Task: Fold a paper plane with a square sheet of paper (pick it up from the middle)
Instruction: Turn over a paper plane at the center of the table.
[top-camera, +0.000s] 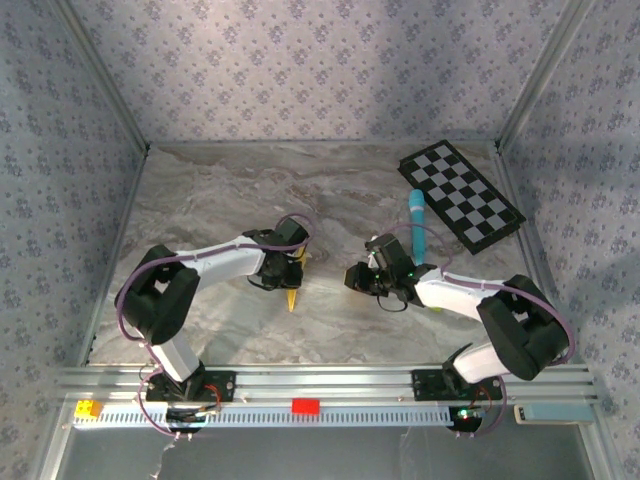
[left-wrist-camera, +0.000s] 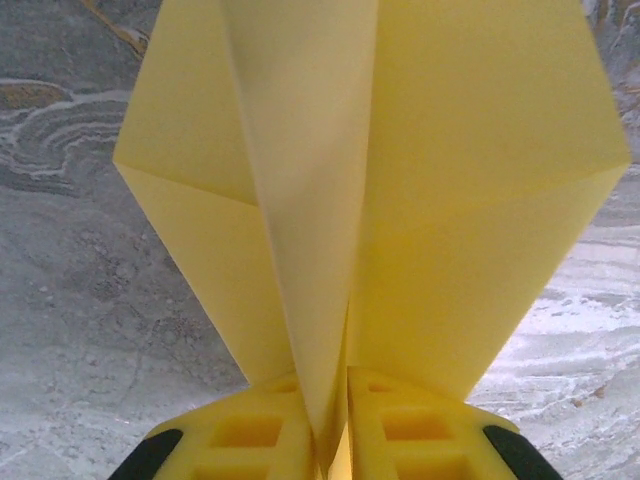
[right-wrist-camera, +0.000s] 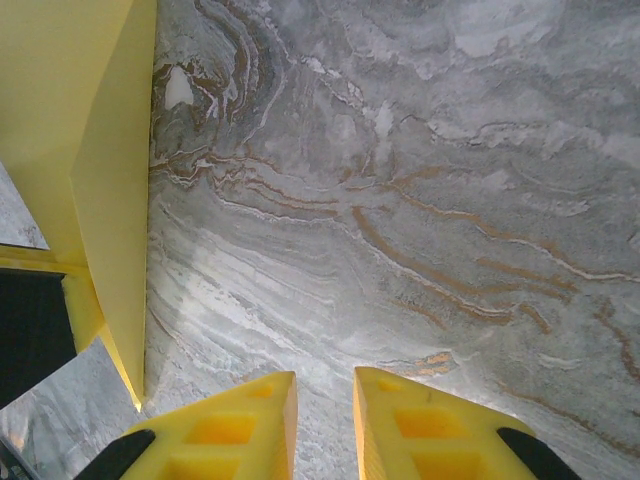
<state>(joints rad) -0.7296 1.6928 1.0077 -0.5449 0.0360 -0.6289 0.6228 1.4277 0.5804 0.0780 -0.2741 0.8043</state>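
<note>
1. The left gripper has its two yellow fingers pressed together on the paper plane, with only the thickness of the folded paper between them.
2. In the left wrist view the centre fold of the plane runs straight down into the seam between the two pads. The grip is on that middle ridge, not on a wing.
3. Both flaps spread out beyond the fingers, one to each side, with slanted creases across them (the right flap looks the broader of the two).
4. From overhead the plane shows as a slim yellow dart sticking out of the left gripper, its point aimed toward the near edge of the marble table. I cannot tell whether the tip touches the surface.
5. The right gripper has a narrow gap between its fingers. Bare marble shows through the gap and nothing is held.
6. In the right wrist view the plane stands at the left edge, well clear of the right fingers.
7. Overhead, the two grippers face each other across the middle of the table, near but apart.
8. A light-blue marker lies behind the right gripper, and a checkered board sits in the far right corner.
</note>
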